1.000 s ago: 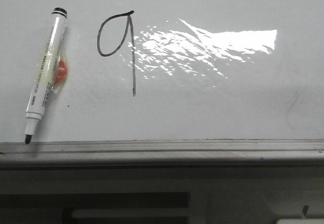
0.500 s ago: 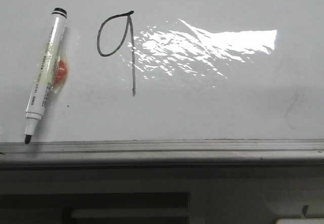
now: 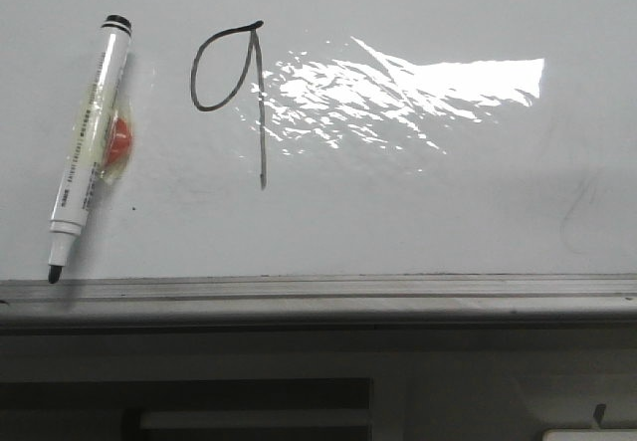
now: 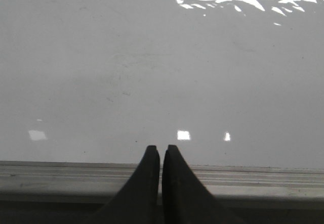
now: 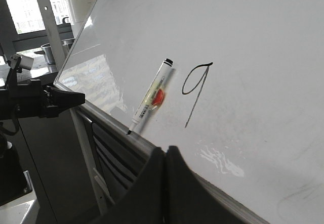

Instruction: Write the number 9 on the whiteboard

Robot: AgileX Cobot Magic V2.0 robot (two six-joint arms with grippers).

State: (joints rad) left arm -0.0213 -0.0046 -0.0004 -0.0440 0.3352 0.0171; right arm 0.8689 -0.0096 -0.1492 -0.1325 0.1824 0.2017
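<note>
The number 9 (image 3: 262, 112) is a thin dark stroke on the whiteboard (image 3: 418, 202), an oval loop with a long straight tail. A white marker (image 3: 92, 142) with an orange patch lies on the board to its left, uncapped, its dark tip at the ledge. Neither gripper shows in the front view. My left gripper (image 4: 161, 149) is shut and empty over the board's ledge (image 4: 253, 176), facing bare whiteboard (image 4: 152, 72). My right gripper (image 5: 166, 149) is shut and empty, back from the board edge. Its view shows the 9 (image 5: 197, 95) and the marker (image 5: 152, 95).
A grey metal ledge (image 3: 398, 287) runs along the board's near edge, with dark slats below. Bright glare (image 3: 418, 88) lies right of the 9. A faint grey scribble (image 3: 582, 207) marks the right side. A dark arm part (image 5: 45, 102) shows left of the board.
</note>
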